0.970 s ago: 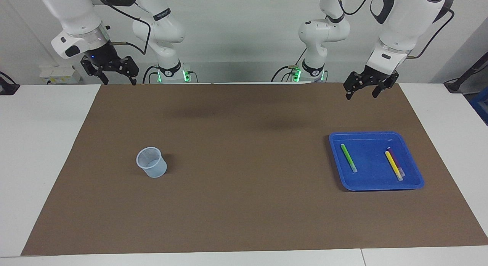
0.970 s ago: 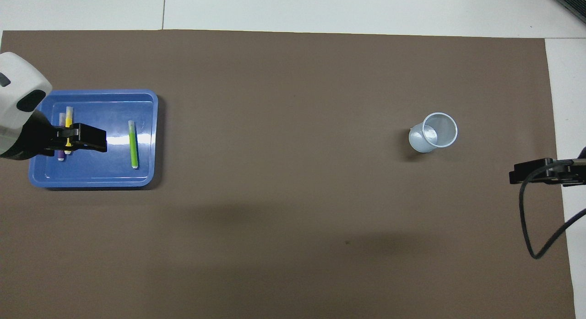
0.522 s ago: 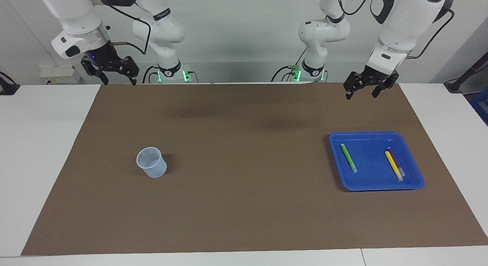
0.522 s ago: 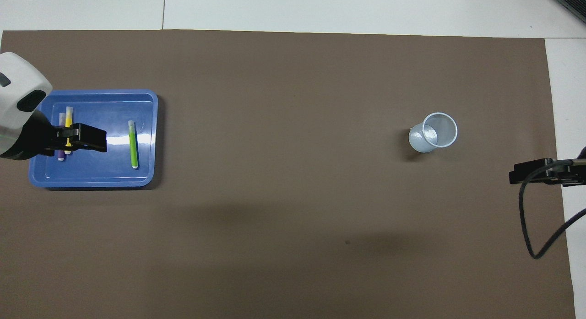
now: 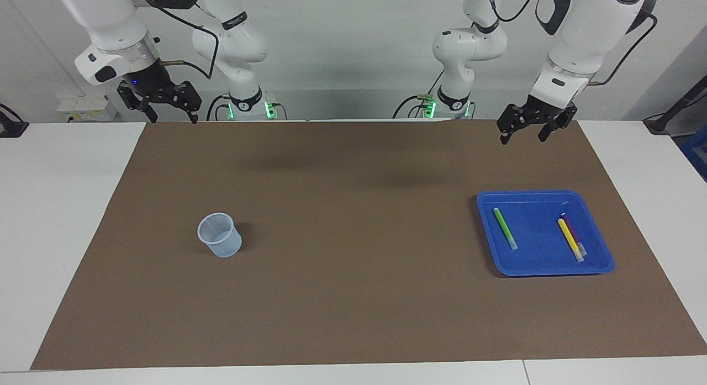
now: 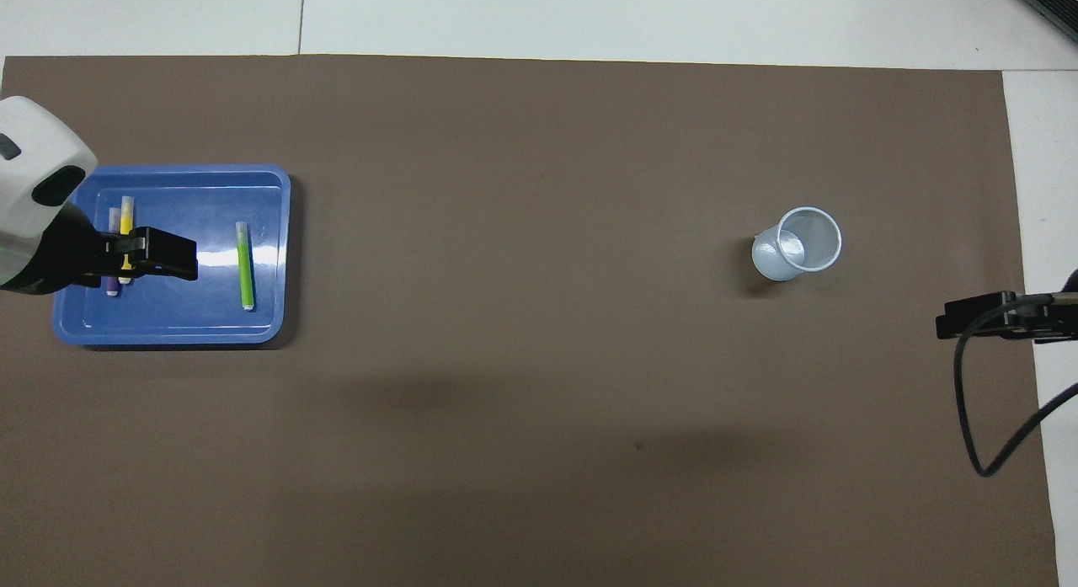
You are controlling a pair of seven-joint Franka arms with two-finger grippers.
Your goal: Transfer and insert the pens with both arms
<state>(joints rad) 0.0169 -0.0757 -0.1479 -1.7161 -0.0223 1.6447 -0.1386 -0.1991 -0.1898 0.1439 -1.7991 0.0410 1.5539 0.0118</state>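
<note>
Left gripper (image 5: 523, 132) upper right of the facing view, jaws released, empty. Right gripper (image 5: 169, 115) upper left, also released. Green pen (image 5: 505, 228), yellow pen (image 5: 570, 239), purple pen (image 5: 574, 237) lie in blue tray (image 5: 544, 266), lower right; cup (image 5: 220, 235) centre-left.

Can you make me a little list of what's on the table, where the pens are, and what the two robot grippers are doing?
Pens: green pen, yellow pen and purple pen lie in the blue tray; yellow and purple side by side, green apart.
Tray: on the brown mat, toward the left arm's end.
Cup: clear plastic cup upright on the mat, toward the right arm's end, no pens in it.
Left gripper: open, raised, holding nothing.
Right gripper: open, raised, holding nothing.
</note>
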